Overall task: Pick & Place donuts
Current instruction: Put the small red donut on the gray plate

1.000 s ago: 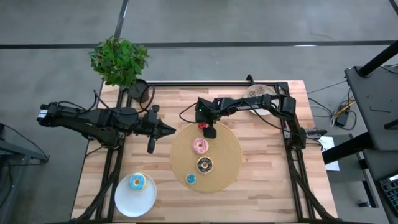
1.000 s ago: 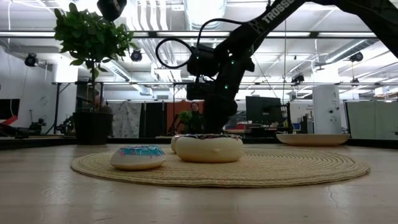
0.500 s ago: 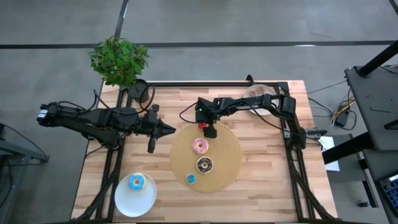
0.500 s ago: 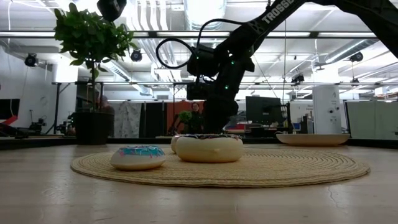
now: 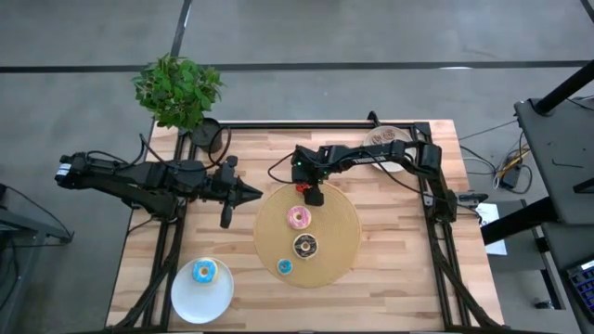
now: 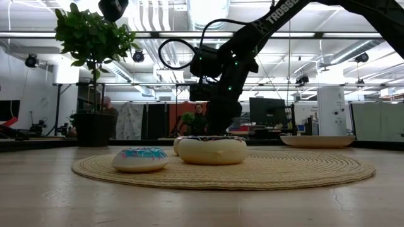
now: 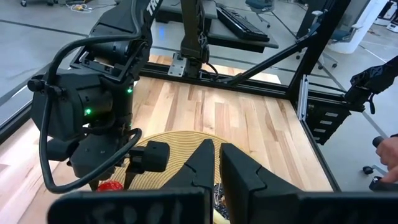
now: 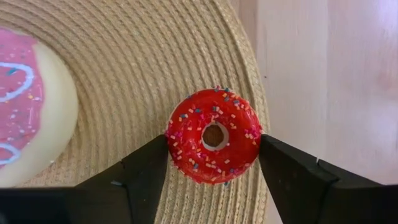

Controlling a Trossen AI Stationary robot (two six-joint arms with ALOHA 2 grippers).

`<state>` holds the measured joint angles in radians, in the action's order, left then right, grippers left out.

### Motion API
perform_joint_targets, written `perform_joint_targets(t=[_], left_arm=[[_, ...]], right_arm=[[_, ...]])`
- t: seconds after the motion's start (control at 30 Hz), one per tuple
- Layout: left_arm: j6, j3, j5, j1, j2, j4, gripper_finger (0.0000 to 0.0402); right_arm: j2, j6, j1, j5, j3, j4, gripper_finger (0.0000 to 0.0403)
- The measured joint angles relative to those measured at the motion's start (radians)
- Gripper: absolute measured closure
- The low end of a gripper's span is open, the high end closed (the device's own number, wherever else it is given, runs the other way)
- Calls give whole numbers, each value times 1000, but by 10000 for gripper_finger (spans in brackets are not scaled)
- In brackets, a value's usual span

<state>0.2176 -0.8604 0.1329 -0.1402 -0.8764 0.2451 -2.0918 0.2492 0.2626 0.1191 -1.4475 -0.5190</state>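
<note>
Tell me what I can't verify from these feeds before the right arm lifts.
- Red donut: right wrist view shows a finger on each side, but not whether they press it yet; in the high view the right gripper covers it.
- Pink donut: cut off by the right wrist frame; low view hides it behind the chocolate donut.
- Plate contents: under the right arm, high view.

The pink donut [image 8: 28, 106] is cut off by the right wrist view's edge.

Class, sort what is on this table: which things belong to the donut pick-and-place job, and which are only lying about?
Job: red donut between right gripper fingers; pink donut; brown donut; small blue donut; blue donut.

Lying about: woven mat, potted plant.
</note>
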Motion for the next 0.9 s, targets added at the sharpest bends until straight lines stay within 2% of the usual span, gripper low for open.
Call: perform_joint_targets(t=[0.6, 0.9], left_arm=[[2, 0, 0, 1, 0, 0, 401], [3, 0, 0, 0, 0, 0, 401]], right_arm=[[0, 16, 0, 21, 0, 0, 221], [2, 13, 0, 21, 0, 0, 234]])
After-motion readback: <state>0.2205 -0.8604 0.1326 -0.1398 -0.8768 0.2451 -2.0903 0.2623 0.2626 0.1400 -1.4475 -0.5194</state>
